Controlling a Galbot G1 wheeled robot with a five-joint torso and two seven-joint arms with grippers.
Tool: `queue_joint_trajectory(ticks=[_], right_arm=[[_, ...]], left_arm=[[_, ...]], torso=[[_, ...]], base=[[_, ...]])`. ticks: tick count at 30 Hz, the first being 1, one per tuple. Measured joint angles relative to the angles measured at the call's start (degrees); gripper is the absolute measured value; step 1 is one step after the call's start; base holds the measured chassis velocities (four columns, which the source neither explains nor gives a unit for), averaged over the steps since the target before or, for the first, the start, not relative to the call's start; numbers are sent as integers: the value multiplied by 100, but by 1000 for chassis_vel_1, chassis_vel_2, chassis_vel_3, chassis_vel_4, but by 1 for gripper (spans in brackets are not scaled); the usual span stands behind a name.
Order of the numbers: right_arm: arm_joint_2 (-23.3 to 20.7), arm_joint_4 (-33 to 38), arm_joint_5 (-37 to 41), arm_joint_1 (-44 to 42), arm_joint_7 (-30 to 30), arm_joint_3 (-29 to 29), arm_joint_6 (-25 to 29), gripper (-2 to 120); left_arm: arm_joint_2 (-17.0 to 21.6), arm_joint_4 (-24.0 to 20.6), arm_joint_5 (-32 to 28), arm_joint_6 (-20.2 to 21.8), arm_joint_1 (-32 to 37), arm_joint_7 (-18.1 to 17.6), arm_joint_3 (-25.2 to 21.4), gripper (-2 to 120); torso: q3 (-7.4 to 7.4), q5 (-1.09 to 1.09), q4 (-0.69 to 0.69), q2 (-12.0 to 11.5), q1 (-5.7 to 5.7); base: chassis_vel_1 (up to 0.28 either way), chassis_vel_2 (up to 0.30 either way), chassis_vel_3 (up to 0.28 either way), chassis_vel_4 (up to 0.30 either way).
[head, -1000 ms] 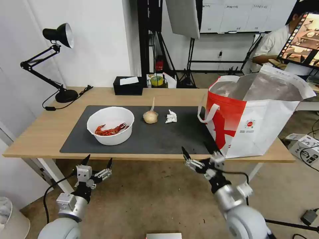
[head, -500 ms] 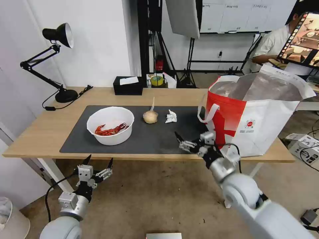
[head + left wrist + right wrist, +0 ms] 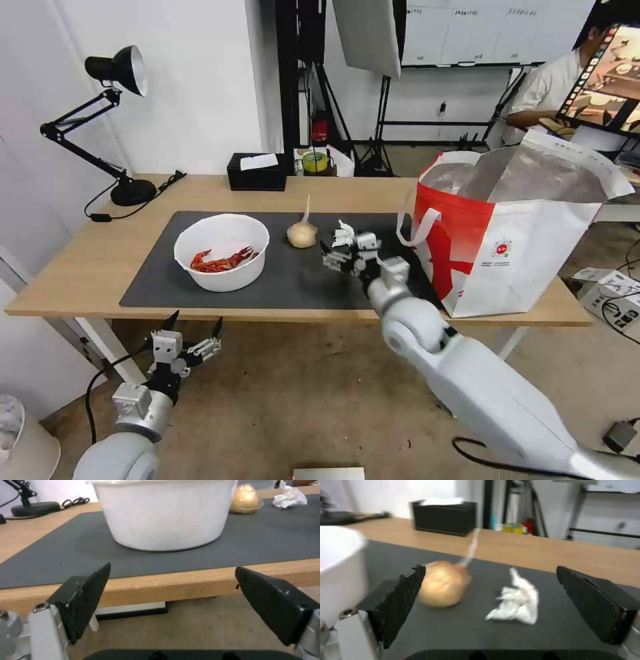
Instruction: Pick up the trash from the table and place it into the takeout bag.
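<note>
we see our right pincer (image 3: pixel 341 248) out over the dark grey mat (image 3: pixel 280 273) on the bench (image 3: pixel 80 267), its jaws spread wide and holding nothing. it sits just in front of the crumpled white tissue (image 3: pixel 344 233), not touching it; in the right wrist view the tissue (image 3: pixel 516 602) lies on the mat between the two black fingers (image 3: pixel 401 600), nearer the far end of the gap. the small beige knotted bundle (image 3: pixel 302 233) rests on the mat just left of the tissue, its twisted tail pointing up, and in the right wrist view it (image 3: pixel 443 586) appears close beside one finger. the white round bowl (image 3: pixel 222 252) stands farther left on the mat with red crayfish shells (image 3: pixel 220 261) in its bottom. the takeout bag (image 3: pixel 513 233) stands upright at the right end of the bench, its mouth open and the silver lining showing, one white strap hanging over the red panel. our left pincer (image 3: pixel 192 335) hangs below the bench's front edge, jaws open and empty; its wrist view looks up past that edge at the bowl's white wall (image 3: pixel 163 517), with the bundle (image 3: pixel 245 498) and tissue (image 3: pixel 290 497) beyond. a black tissue box (image 3: pixel 257 172) sits at the back of the bench and a black desk lamp (image 3: pixel 100 113) at its far left corner.
</note>
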Motion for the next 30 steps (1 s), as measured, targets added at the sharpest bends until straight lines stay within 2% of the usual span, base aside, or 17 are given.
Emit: queue_joint_trajectory(ticks=[3,7,9,18,30], right_arm=[[406,-592,422,578,897,-208,-371,100],[623,-977,502,815,1244,-273,-512,100],[891,-1446,550,1013,1468,-326,-609,100],[1557,-2707,505,1382,1536,-346,-704,100],[2016,-3555,406,1664,1306,-222,-679,100]], left_arm=[[-27,16,5,0,5,1,2,100],[-53,26,9,-3,16,4,-3,100],[-94,38,27,-14,39,10,-4,100],[-172,69,71,-36,43,23,30,100],[-138,139,63,-140,-4,38,28,100]], torso=[[0,0,1,0,0],[-1,-1,0,0,0],[0,1,1,0,0],[0,0,1,0,0],[-1,1,0,1,-1]], base=[[0,0,0,0],[0,0,0,0],[0,0,0,0],[0,0,0,0],[0,0,0,0]])
